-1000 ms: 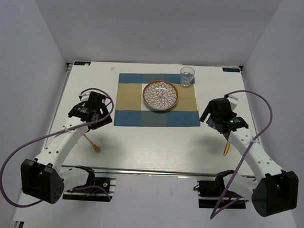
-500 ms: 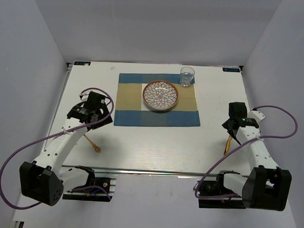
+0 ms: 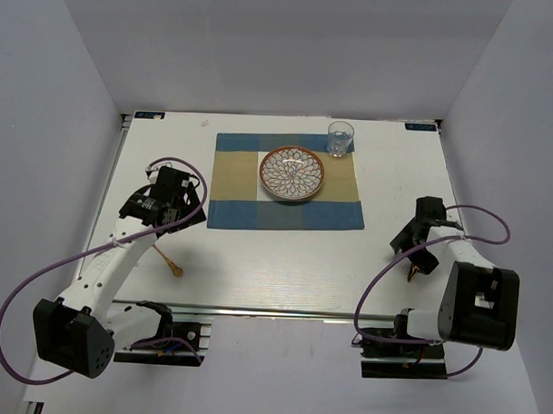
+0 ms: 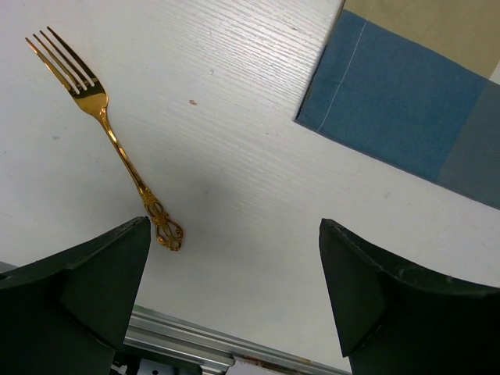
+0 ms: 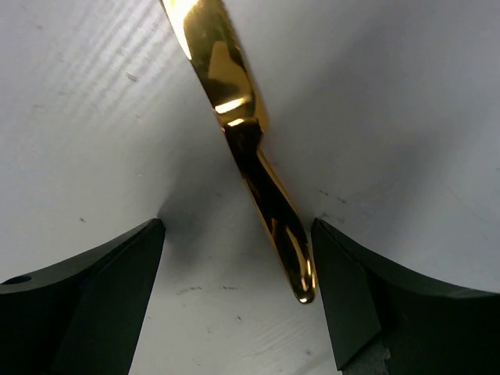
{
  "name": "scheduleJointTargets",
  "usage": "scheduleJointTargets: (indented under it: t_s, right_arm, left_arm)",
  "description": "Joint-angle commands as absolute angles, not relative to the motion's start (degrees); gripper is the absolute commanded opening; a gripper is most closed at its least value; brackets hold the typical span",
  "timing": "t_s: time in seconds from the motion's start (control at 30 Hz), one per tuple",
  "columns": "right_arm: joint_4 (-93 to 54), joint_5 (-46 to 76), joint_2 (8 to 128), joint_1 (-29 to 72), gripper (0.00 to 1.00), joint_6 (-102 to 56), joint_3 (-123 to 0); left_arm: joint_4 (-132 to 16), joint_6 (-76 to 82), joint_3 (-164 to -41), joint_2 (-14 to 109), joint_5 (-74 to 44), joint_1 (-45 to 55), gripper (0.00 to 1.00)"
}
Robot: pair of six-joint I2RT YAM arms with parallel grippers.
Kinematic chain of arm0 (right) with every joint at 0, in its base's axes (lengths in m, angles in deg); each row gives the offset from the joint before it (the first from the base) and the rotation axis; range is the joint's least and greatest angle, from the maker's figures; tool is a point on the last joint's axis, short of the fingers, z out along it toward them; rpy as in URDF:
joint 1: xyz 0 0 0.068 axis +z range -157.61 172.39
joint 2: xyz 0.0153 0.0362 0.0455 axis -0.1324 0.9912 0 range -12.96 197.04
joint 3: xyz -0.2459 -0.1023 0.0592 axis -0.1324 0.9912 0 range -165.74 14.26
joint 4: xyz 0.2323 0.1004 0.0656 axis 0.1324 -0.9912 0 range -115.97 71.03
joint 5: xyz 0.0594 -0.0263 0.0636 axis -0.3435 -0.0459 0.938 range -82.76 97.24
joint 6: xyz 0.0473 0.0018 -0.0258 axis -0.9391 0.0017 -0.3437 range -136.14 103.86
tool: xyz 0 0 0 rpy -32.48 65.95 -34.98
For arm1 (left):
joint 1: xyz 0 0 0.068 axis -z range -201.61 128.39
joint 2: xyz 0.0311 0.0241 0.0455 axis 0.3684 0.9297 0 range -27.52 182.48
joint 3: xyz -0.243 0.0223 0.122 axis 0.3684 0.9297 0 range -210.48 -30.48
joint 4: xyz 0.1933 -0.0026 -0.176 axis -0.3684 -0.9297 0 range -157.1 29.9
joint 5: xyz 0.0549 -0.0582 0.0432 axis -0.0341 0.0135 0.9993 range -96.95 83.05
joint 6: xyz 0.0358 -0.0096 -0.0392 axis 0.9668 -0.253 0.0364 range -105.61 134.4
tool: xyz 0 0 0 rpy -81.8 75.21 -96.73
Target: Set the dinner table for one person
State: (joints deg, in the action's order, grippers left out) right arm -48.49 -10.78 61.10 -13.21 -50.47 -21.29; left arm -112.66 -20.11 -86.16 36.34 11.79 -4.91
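Between right fingers [image 5: 86,312]: knife [image 5: 234,117] (on dinner table [image 5: 86,117]).

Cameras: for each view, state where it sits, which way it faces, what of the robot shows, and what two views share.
Top external: above and behind the bases, looking down on the dinner table; both arms show.
Left wrist: on the left arm, facing down at a gold fork and a placemat corner; the open left gripper frames the bottom.
Right wrist: low over the table, facing a gold utensil between the fingers of the open right gripper.
Shared: top and left wrist views both show fork and placemat.
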Motion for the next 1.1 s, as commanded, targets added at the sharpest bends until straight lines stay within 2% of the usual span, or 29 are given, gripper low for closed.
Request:
scheduleJointTargets:
  t_s: [0.0, 0.13, 0.17, 0.27, 0.47, 0.57, 0.67, 0.7, 0.83, 1.07]
  right_arm:
    - [-48.41, -6.57, 65.78, -13.50, 0.81, -48.84, -23.09]
    - [-46.84, -4.46, 67.89, -13.85, 0.72, -47.70, -22.47]
    - [-46.83, -3.93, 68.25, -13.93, 0.62, -47.52, -22.48]
    - [-46.30, -1.82, 69.57, -13.85, 0.43, -46.73, -22.30]
    - [-45.69, -1.64, 71.32, -14.11, 0.44, -46.29, -22.48]
    - [-44.29, -0.68, 73.34, -13.94, 0.39, -46.90, -21.60]
    - [-44.02, -0.23, 74.66, -14.20, 0.14, -46.99, -21.77]
    - [-44.02, -0.06, 74.75, -14.03, 0.00, -46.81, -21.95]
    - [-44.11, -0.32, 73.53, -14.11, 0.00, -47.07, -21.60]
    - [-43.76, -2.87, 61.67, -13.67, 0.00, -47.61, -20.72]
  left_arm:
    - [-111.78, -19.44, -86.56, 34.44, 10.98, -5.00, 0.98]
    - [-111.87, -19.36, -86.64, 35.15, 11.07, -5.00, 0.98]
    - [-111.78, -19.36, -86.64, 35.15, 11.07, -5.00, 0.98]
    - [-111.87, -19.27, -86.56, 34.97, 10.98, -5.00, 0.98]
    - [-111.69, -19.00, -86.64, 35.32, 10.72, -5.00, 0.98]
    - [-111.61, -19.09, -86.64, 35.24, 10.63, -5.00, 0.98]
    - [-111.61, -19.00, -86.56, 35.15, 10.72, -4.48, 0.98]
    - [-111.61, -19.00, -86.47, 35.15, 10.81, -4.48, 0.98]
    - [-111.61, -19.00, -86.56, 35.06, 10.81, -4.48, 0.98]
    - [-111.61, -18.74, -86.56, 34.88, 10.81, -4.48, 0.98]
